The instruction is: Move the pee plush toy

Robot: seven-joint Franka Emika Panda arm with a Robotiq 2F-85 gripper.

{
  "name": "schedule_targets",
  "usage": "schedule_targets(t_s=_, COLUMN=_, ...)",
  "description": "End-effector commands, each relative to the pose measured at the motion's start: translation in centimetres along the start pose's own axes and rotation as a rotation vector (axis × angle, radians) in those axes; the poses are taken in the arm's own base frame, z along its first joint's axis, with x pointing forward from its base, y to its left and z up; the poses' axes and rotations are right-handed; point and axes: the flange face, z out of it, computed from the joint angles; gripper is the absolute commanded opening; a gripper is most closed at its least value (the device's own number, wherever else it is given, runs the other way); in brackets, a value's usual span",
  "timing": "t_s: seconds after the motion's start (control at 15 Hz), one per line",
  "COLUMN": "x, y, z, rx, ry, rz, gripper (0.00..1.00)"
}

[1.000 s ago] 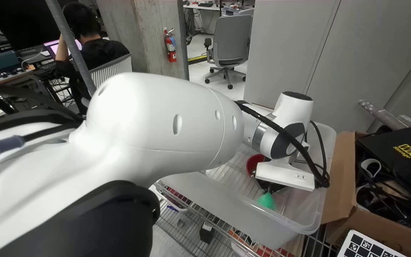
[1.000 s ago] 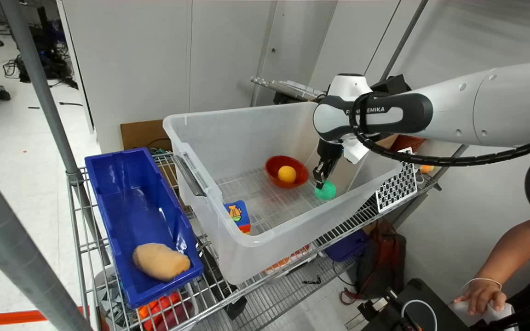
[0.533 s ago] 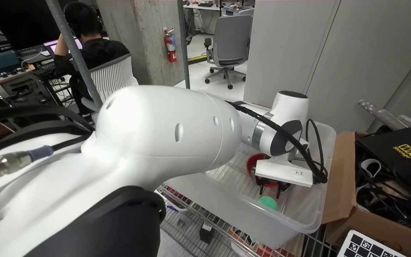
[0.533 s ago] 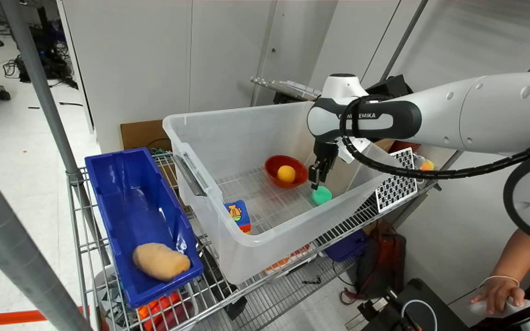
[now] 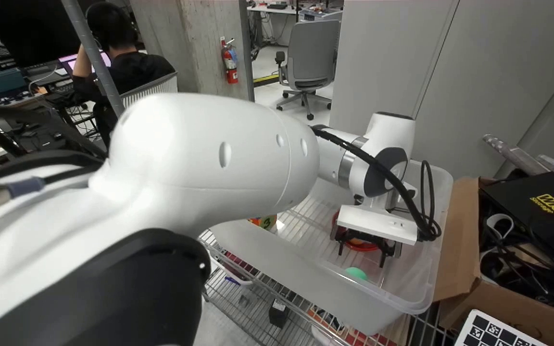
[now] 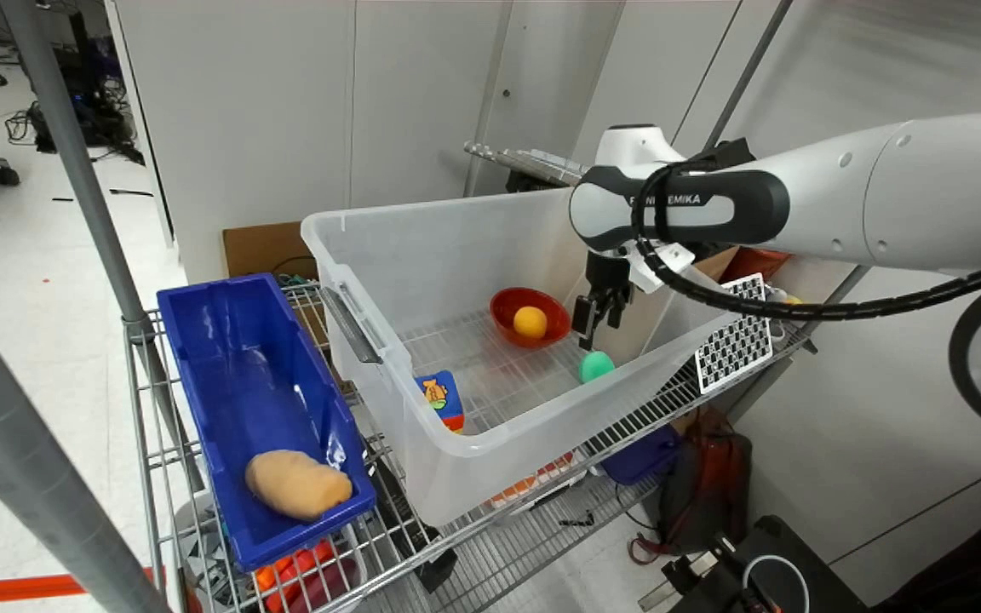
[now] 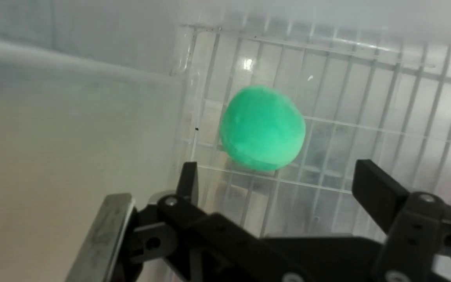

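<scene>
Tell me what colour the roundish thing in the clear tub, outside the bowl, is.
Bright, slightly bluish green; the roundish thing shows best in the wrist view.

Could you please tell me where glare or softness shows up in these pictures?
In the wrist view, a small white glint sits just above the green toy in the picture, and the toy's outline looks soft; in an exterior view, bright reflections streak the blue bin; in an exterior view, a pale highlight nearly washes out part of the white arm.
</scene>
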Motion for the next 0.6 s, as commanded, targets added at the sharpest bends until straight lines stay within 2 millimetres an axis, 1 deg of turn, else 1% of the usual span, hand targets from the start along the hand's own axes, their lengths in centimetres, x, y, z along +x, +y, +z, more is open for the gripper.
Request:
schedule_targets(t_s=0.0, x=-3.8, y=-1.1, z=-6.6, rx=-0.032, ry=-0.044, rz=0.107, gripper=1.0)
schedule_targets(t_s=0.13, x=-5.5, y=-1.8, z=-10.2, rx=-0.033, ry=-0.02, rz=0.112, gripper=1.0)
schedule_targets(t_s=0.2, x=-6.4, y=-2.5, z=-12.0, rx=-0.015, ry=-0.002, rz=0.1, gripper=1.0)
schedule_targets(t_s=0.27, x=-3.7, y=-1.1, z=-9.3, rx=-0.02, ry=0.004, rz=0.096, gripper=1.0)
schedule_targets(t_s=0.33, x=-4.3, y=-1.3, z=-10.8, rx=-0.021, ry=0.015, rz=0.096, gripper=1.0)
schedule_targets(t_s=0.4, x=-4.4, y=-1.3, z=-11.3, rx=-0.023, ry=0.02, rz=0.097, gripper=1.0)
schedule_targets(t_s=0.53, x=-4.2, y=-1.3, z=-10.1, rx=-0.018, ry=0.007, rz=0.096, gripper=1.0)
